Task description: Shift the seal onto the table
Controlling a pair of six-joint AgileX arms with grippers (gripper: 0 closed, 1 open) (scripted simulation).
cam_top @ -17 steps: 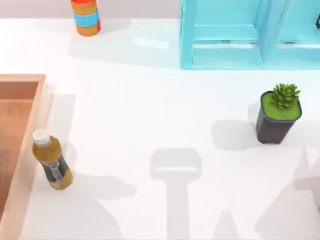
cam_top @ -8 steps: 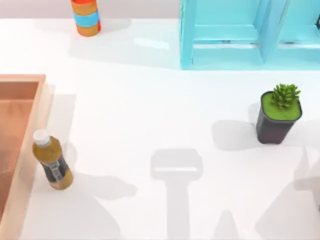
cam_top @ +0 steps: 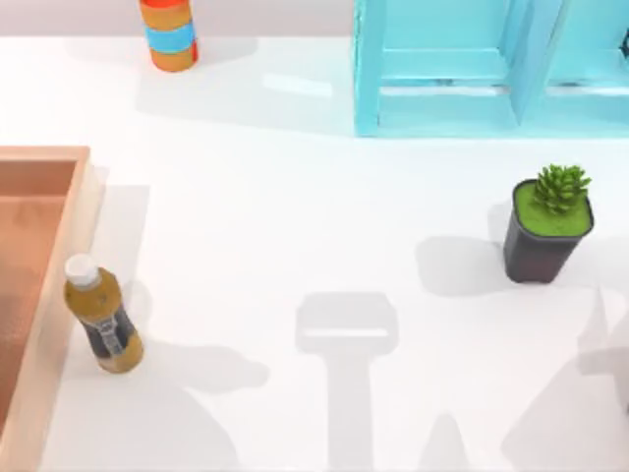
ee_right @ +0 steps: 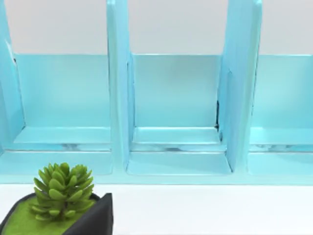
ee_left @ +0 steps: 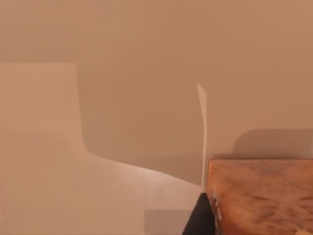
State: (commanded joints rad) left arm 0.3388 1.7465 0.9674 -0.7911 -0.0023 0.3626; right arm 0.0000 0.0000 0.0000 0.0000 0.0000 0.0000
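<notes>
Bench (cam_top: 295, 216), white: wooden tray (cam_top: 39, 295) against its 9 o'clock edge, amber bottle (cam_top: 102, 326) upright just beside the tray's rim; striped can (cam_top: 169, 34) at 11 o'clock by the far edge. Centre broad and open; turquoise shelf (cam_top: 442, 69) at 1 o'clock, potted succulent (cam_top: 547, 228) at 3 o'clock, well apart from the bottle. Seal's place cannot be told; state of both jaws cannot be told.

The glossy white table (cam_top: 275, 216) carries a wooden tray (cam_top: 59, 285) at its left edge, with an amber bottle (cam_top: 102, 317) standing just beside it. A striped can (cam_top: 169, 34) and a turquoise shelf frame (cam_top: 442, 98) stand at the far side, a potted succulent (cam_top: 547, 226) at the right.
</notes>
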